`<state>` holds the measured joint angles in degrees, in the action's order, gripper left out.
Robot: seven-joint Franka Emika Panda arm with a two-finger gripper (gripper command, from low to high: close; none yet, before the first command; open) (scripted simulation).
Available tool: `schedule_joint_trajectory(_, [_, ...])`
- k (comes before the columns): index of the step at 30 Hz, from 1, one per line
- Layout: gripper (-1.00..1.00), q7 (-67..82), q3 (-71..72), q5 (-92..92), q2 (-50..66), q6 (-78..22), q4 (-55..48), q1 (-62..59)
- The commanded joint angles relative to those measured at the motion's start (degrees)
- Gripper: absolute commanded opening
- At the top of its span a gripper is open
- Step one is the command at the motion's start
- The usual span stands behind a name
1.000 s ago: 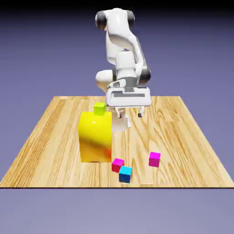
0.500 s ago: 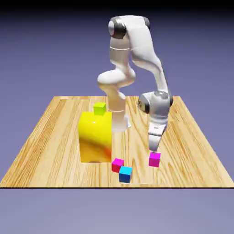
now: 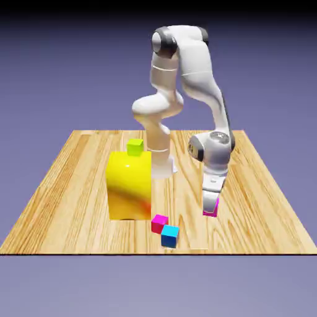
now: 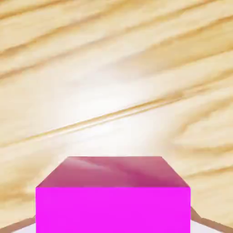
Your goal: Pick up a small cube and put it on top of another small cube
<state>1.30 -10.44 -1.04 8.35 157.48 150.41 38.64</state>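
Straddling the small magenta cube (image 4: 113, 200) at the table's (image 3: 74, 186) near right, gripper (image 3: 210, 209) jaws look unclosed, can't really tell. Off-center squeeze could twist it before reaching the pink-topped cube (image 3: 160, 223).

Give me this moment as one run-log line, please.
phase: grasp approach | gripper down over magenta cube | jaw state unclear | pink-topped cube untouched beside cyan cube

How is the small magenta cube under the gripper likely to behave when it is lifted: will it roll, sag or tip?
The small magenta cube has flat faces and sharp edges, so it probably won't roll. It looks rigid, so sagging seems unlikely. It sits squarely at the gripper, filling the hand view's lower middle, so it will likely lift level; its smooth, glossy-looking faces might slip in a weak grip.
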Motion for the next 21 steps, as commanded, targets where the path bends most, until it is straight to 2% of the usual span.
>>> schedule_joint_trajectory(1, [-1.00, 0.00, -0.01, 0.00, 0.00, 0.04, 0.00, 0.01])
schedule_joint_trajectory(16, [-1.00, -33.32, 2.70, 1.80, -8.56, -8.93, -0.13, -30.08])
schedule_joint_trajectory(21, [-1.00, -31.76, 4.12, -0.38, -0.26, -0.79, -0.23, -31.11])
